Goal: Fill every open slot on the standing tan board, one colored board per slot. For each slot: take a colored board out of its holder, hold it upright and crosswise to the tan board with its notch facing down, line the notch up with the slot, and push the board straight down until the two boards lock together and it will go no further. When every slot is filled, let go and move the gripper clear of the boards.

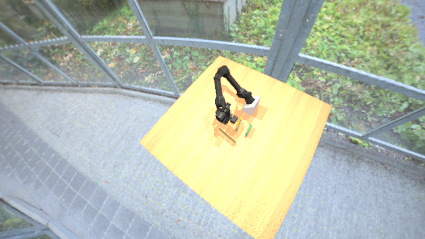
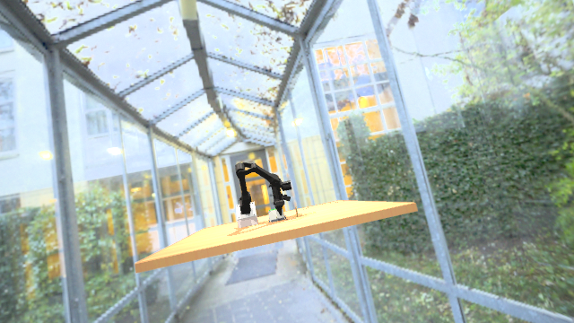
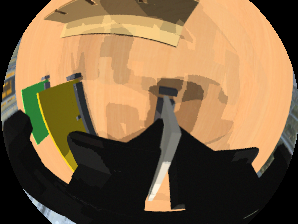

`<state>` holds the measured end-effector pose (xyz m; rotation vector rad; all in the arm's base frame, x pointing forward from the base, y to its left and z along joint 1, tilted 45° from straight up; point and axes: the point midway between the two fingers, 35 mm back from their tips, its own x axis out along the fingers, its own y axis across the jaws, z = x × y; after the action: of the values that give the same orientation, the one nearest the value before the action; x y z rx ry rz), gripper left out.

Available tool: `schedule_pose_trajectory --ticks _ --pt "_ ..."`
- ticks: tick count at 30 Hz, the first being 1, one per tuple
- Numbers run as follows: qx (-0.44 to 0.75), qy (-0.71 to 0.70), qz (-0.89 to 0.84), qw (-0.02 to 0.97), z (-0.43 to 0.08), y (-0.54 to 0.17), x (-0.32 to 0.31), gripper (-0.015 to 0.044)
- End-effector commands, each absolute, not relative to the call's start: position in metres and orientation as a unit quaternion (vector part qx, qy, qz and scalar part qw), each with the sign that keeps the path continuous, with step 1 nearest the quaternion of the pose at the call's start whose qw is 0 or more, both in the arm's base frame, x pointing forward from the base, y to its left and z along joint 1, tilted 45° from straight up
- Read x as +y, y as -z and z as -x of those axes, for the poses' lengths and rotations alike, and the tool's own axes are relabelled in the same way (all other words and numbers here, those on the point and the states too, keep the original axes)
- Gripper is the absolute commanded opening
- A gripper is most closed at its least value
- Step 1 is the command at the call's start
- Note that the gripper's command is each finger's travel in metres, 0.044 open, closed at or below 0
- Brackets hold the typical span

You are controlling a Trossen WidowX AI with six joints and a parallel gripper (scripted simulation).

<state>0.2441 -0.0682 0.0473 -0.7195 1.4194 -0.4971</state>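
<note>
From the top, the tan board [image 1: 228, 136] [image 2: 296, 213] [image 3: 122, 14] stands just past the black claw [image 1: 227, 116] [image 2: 280, 212] [image 3: 170, 126]; from the side, the pale board [image 2: 276, 216] [image 3: 171, 131] is low at the claw's tips; up close, the claw pinches it; it is thin, upright and gray-white, its long way pointing toward the tan board, crosswise.

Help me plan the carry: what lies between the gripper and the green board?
The yellow board in its dark holder, seen in the wrist and top views.
</note>
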Motion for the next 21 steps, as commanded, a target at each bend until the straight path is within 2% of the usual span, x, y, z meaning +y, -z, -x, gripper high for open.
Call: schedule_pose_trajectory --ticks 1,21 --pt "0.628 0.221 0.320 0.674 -0.244 -0.054 -0.062 0.0000" --pt "0.629 0.220 0.319 0.674 -0.239 -0.086 -0.029 0.0000"
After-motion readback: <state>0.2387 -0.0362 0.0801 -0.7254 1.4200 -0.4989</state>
